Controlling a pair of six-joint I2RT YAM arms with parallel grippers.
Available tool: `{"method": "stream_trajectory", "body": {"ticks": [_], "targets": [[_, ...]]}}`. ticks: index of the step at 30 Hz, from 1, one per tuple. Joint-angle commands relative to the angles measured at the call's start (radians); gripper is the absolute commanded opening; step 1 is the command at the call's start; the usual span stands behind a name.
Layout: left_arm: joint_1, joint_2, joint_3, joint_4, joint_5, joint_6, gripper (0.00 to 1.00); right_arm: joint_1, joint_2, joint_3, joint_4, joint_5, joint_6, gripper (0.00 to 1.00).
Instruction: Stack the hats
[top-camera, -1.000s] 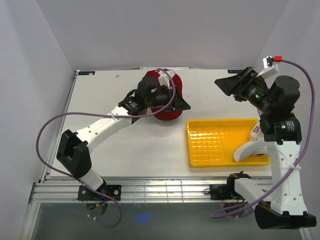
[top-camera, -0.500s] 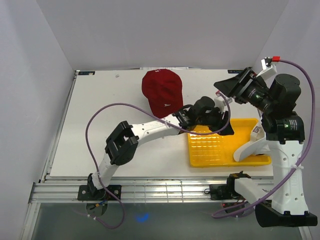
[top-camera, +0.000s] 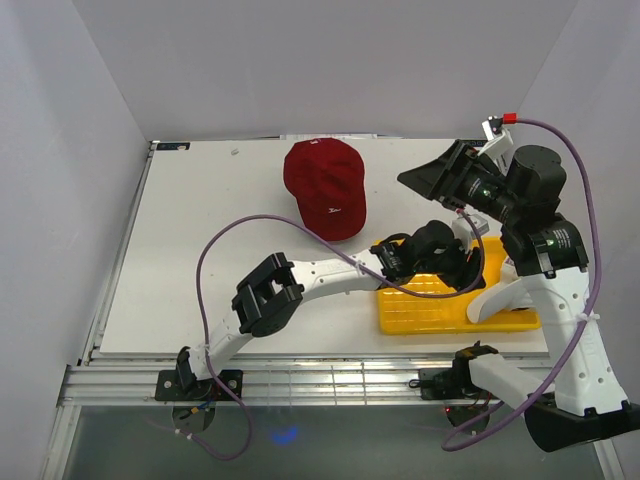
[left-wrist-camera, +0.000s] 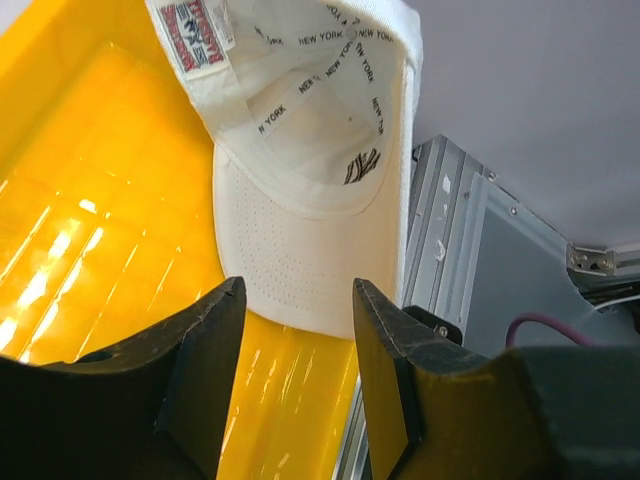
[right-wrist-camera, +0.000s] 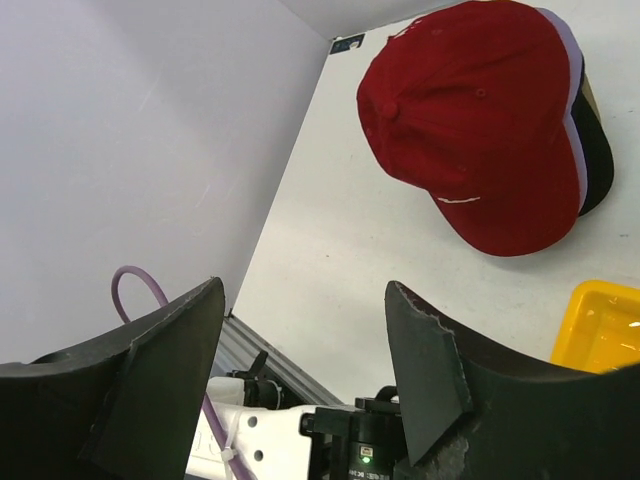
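Observation:
A red hat (top-camera: 325, 187) lies on top of a pile at the back middle of the table. In the right wrist view the red hat (right-wrist-camera: 480, 120) covers a lavender hat (right-wrist-camera: 574, 95) and a black hat (right-wrist-camera: 598, 150), of which only the edges show. A white hat (top-camera: 497, 295) leans in the right end of the yellow tray (top-camera: 425, 310). In the left wrist view it (left-wrist-camera: 310, 150) shows its inside with NEW YORK tape. My left gripper (top-camera: 472, 264) (left-wrist-camera: 295, 310) is open and empty just short of its brim. My right gripper (top-camera: 428, 178) (right-wrist-camera: 305, 300) is open, empty and raised.
The yellow tray (left-wrist-camera: 90, 220) stands at the front right of the table. My left arm stretches across the table's middle towards it. The table's metal front rail (left-wrist-camera: 440, 230) runs just beyond the tray's edge. White walls close in the back and both sides.
My left arm has swung from the red hat rightward over the yellow tray to the white hat. My right gripper has shifted a little to the left.

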Motion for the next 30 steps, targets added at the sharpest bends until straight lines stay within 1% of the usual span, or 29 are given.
{"method": "stream_trajectory", "body": {"ticks": [1, 3, 8, 13, 16, 17, 21, 26, 30], "targets": [[-0.016, -0.060, -0.005, 0.110, -0.070, 0.036, 0.58, 0.037, -0.004, 0.027, 0.071, 0.023, 0.006, 0.71], [-0.017, -0.063, -0.008, 0.127, -0.070, 0.038, 0.58, 0.042, -0.002, 0.035, 0.073, 0.019, 0.006, 0.71], [-0.025, -0.029, 0.068, 0.097, -0.045, 0.062, 0.58, 0.048, -0.004, 0.036, 0.085, 0.011, 0.004, 0.72], [-0.045, -0.020, 0.076, 0.097, -0.056, 0.085, 0.58, 0.048, -0.007, 0.016, 0.102, -0.003, 0.003, 0.72], [-0.054, 0.012, 0.122, 0.060, -0.058, 0.105, 0.58, 0.048, -0.010, 0.009, 0.111, -0.008, 0.004, 0.73], [-0.059, 0.026, 0.169, 0.025, -0.062, 0.110, 0.58, 0.048, -0.011, 0.009, 0.113, -0.008, 0.004, 0.73], [-0.069, 0.075, 0.228, -0.049, -0.071, 0.128, 0.58, 0.048, -0.008, 0.010, 0.111, -0.011, -0.003, 0.73], [-0.083, 0.103, 0.265, -0.103, -0.097, 0.148, 0.58, 0.048, -0.010, 0.007, 0.110, -0.012, -0.009, 0.73], [-0.092, 0.104, 0.260, -0.116, -0.117, 0.168, 0.58, 0.048, -0.017, -0.008, 0.116, -0.017, -0.013, 0.73]]}}
